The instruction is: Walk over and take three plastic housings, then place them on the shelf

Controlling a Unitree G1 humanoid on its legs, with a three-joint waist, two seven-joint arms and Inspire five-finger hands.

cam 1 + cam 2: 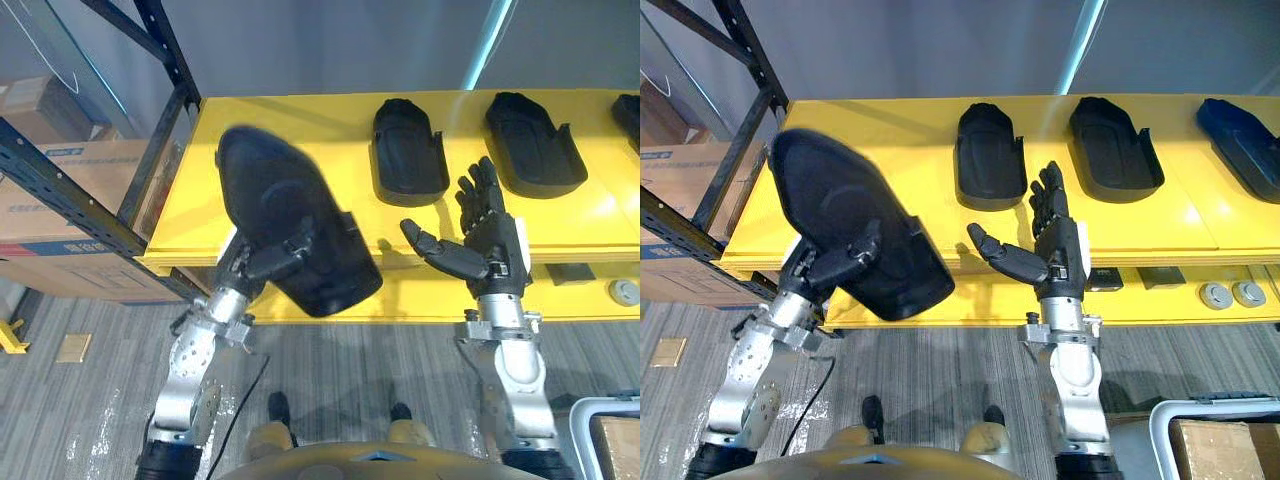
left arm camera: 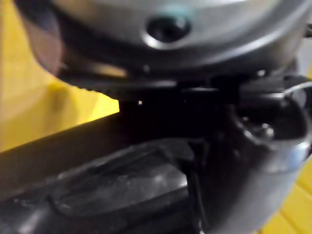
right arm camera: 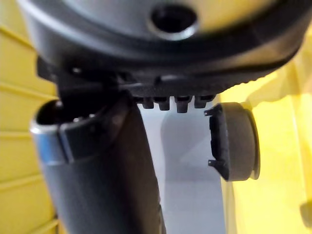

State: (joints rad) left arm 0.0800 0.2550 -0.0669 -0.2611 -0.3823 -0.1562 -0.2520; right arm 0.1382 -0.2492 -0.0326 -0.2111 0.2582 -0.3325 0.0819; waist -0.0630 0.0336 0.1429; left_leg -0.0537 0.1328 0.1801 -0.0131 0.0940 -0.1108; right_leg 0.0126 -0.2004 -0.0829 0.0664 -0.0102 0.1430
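Left hand (image 1: 285,256) grips a black housing (image 1: 270,200), thumb curled over it, tilted above the yellow shelf's (image 1: 330,125) front corner. Right hand (image 1: 492,240) is spread wide and holds nothing, over the front edge. From it, a second housing (image 1: 408,152) lies at 11 o'clock, a third housing (image 1: 533,143) at 1, apart, with bare shelf at 10. Rack post (image 1: 165,40) and boxes (image 1: 60,190) stand at 9; grey floor (image 1: 350,360) is at 6.
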